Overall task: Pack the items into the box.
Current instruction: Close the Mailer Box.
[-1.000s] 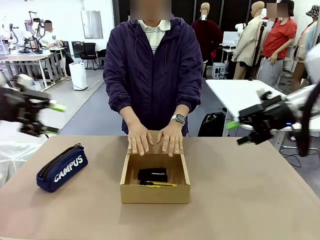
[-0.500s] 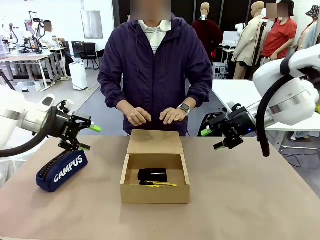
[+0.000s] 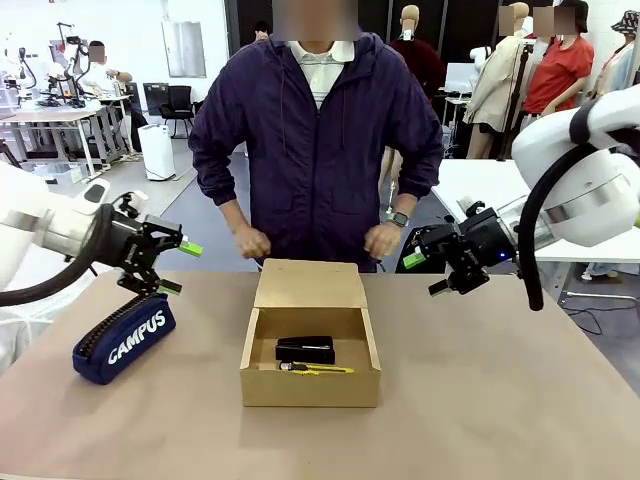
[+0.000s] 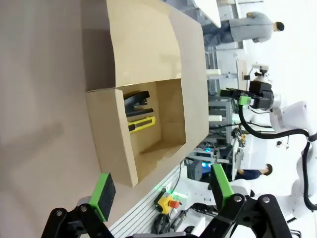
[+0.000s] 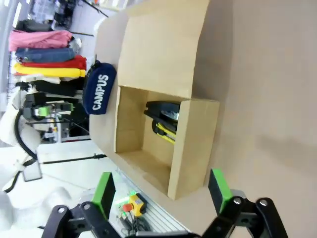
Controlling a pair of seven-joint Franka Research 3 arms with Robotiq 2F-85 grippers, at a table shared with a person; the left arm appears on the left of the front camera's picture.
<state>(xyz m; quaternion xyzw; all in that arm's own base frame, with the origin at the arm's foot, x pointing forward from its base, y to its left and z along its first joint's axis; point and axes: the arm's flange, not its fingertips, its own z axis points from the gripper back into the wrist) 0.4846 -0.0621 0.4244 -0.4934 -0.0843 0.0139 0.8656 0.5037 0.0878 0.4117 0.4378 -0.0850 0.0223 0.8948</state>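
The brown cardboard box (image 3: pixel 310 385) sits open mid-table, its flap lid (image 3: pixel 309 284) lying back toward the person. Inside lie the black stapler (image 3: pixel 305 349) and, in front of it, the yellow-and-black utility knife (image 3: pixel 316 369). Both also show in the left wrist view, stapler (image 4: pixel 136 101) and knife (image 4: pixel 141 124), and in the right wrist view, stapler (image 5: pixel 161 110) and knife (image 5: pixel 164 132). My left gripper (image 3: pixel 179 267) hovers open left of the box, above the pencil case. My right gripper (image 3: pixel 426 275) hovers open right of the box. Neither holds anything.
A navy "CAMPUS" pencil case (image 3: pixel 124 337) lies at the table's left. The person stands at the far edge behind the box, hands (image 3: pixel 252 242) drawn back near the waist. Bare tabletop (image 3: pixel 500 380) stretches right of the box.
The person's hands have left the box flap and pulled back to the body. Both arms swung in toward the box a second ago and have since nearly held still.
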